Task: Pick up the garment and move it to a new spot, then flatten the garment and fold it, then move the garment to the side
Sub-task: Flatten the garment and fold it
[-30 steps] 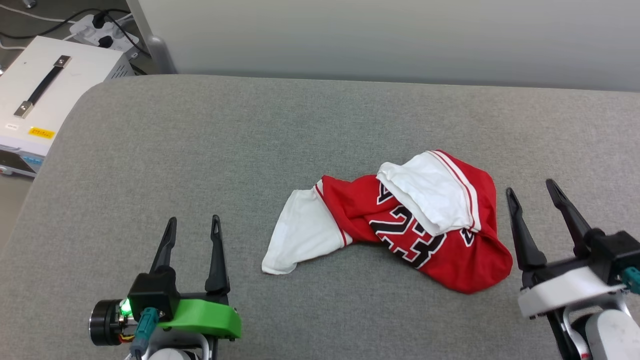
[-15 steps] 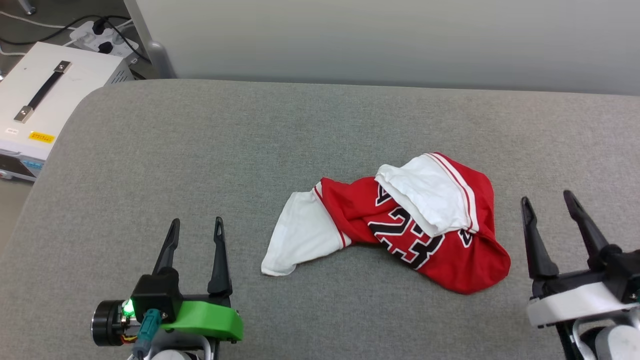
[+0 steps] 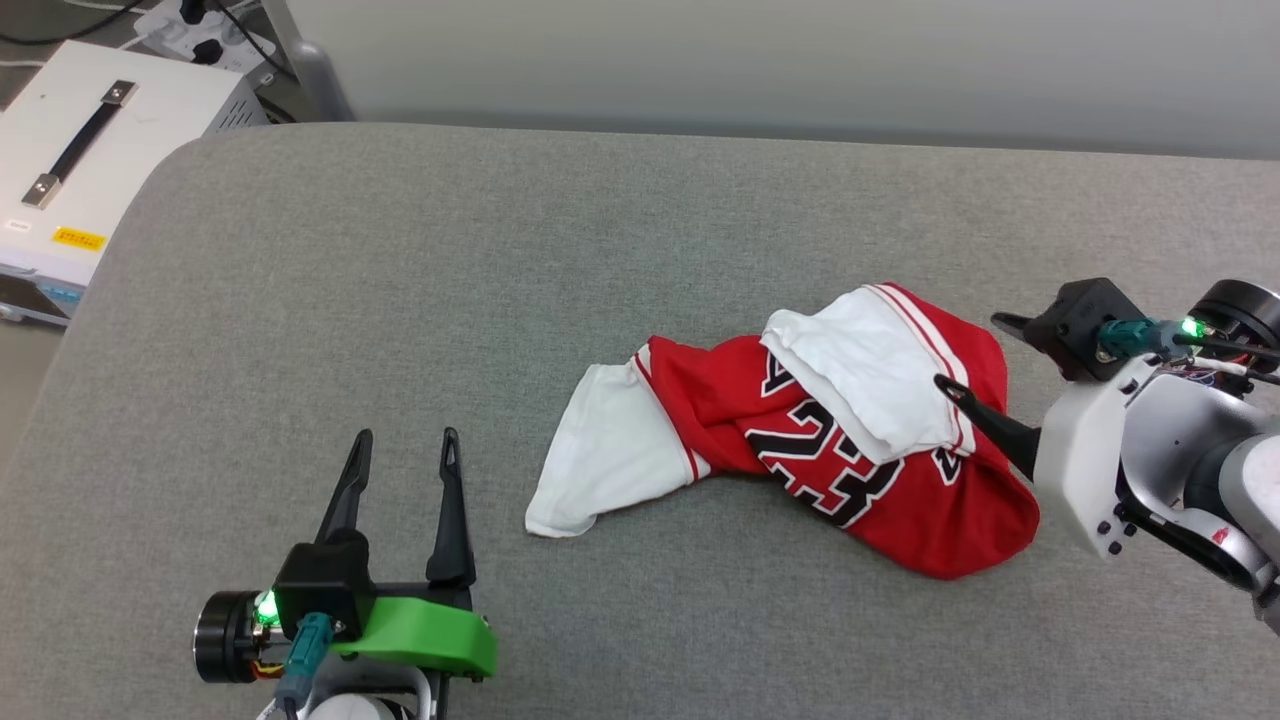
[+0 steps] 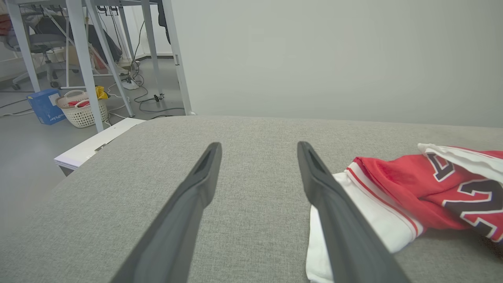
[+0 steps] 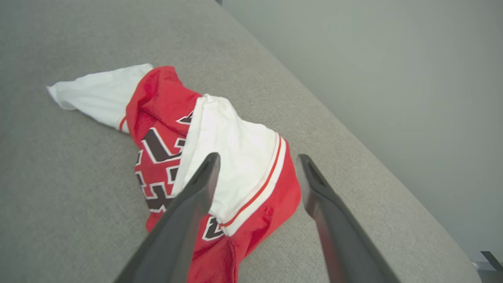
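While the left gripper (image 3: 407, 435) and right gripper (image 3: 968, 349) are gaping empty, the garment (image 3: 800, 440) is lying crumpled. Likely soft and light, it is inviting a pinch at its red edge

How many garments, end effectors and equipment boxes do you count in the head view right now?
Garment: 1
End effectors: 2, the left end effector and the right end effector, both open
Box: 1, white with a black handle, beside the pad
Total: 4
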Robot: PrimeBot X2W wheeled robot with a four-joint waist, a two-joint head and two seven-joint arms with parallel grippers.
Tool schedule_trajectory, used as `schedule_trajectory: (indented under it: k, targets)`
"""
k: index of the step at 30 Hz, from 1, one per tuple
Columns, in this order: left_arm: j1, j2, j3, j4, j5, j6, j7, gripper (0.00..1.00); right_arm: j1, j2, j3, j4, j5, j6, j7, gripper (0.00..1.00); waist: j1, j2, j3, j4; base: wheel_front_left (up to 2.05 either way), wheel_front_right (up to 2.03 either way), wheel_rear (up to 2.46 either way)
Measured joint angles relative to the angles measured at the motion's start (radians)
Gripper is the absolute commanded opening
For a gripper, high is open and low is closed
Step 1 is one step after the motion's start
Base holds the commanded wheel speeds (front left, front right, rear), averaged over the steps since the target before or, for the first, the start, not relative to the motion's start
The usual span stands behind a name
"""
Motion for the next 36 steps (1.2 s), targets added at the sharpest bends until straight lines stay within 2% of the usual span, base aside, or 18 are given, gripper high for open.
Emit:
schedule_trajectory:
  k: [4, 7, 10, 18, 23, 24, 25, 26, 31, 36]
  targets:
    - [-0.010, 0.000, -0.008, 0.000, -0.008, 0.006, 0.000, 1.00, -0.121, -0.094, 0.172, -0.033, 0.125, 0.000, 0.180, 1.00, 0.0000, 0.0000, 0.025, 0.011, 0.00, 0.00, 0.00]
    - [-0.025, 0.000, -0.016, -0.001, -0.010, 0.009, 0.000, 1.00, -0.190, -0.115, 0.270, -0.024, 0.170, 0.000, 0.226, 1.00, 0.0000, 0.0000, 0.048, 0.020, 0.00, 0.00, 0.00]
    - [-0.045, 0.000, -0.025, -0.002, -0.017, 0.015, 0.000, 1.00, -0.251, -0.105, 0.349, 0.018, 0.178, 0.000, 0.232, 1.00, 0.0000, 0.0000, 0.073, 0.028, 0.00, 0.00, 0.00]
    - [-0.088, 0.000, -0.042, -0.003, -0.027, 0.027, 0.000, 1.00, -0.358, -0.028, 0.541, 0.210, 0.210, 0.000, 0.203, 1.00, 0.0001, 0.0000, 0.148, 0.054, 0.00, 0.00, 0.00]
    - [-0.096, 0.000, -0.048, 0.000, -0.029, 0.034, 0.000, 1.00, -0.366, -0.009, 0.576, 0.293, 0.257, 0.000, 0.168, 1.00, 0.0000, 0.0000, 0.177, 0.064, 0.00, 0.00, 0.00]
    - [-0.096, 0.000, -0.047, 0.001, -0.029, 0.035, 0.000, 1.00, -0.367, -0.006, 0.579, 0.300, 0.261, 0.000, 0.151, 0.72, 0.0000, 0.0000, 0.178, 0.064, 0.00, 0.00, 0.00]
    - [-0.096, 0.000, -0.046, 0.003, -0.029, 0.036, 0.000, 1.00, -0.370, -0.002, 0.582, 0.306, 0.261, 0.000, 0.123, 0.27, 0.0001, 0.0000, 0.176, 0.063, 0.00, 0.00, 0.00]
    - [-0.096, 0.000, -0.044, 0.004, -0.029, 0.036, 0.000, 1.00, -0.371, 0.002, 0.584, 0.312, 0.262, 0.000, 0.097, 0.00, 0.0000, 0.0000, 0.174, 0.062, 0.00, 0.00, 0.00]
    - [-0.096, 0.000, -0.033, 0.014, -0.027, 0.035, 0.000, 1.00, -0.369, 0.014, 0.577, 0.328, 0.303, 0.000, -0.089, 0.00, 0.0001, 0.0000, 0.143, 0.049, 0.00, 0.00, 0.00]
    - [-0.075, 0.000, -0.019, 0.015, -0.025, 0.032, 0.000, 1.00, -0.326, -0.006, 0.491, 0.291, 0.366, 0.000, -0.246, 0.00, 0.0001, 0.0000, 0.101, 0.030, 0.00, 0.00, 0.00]
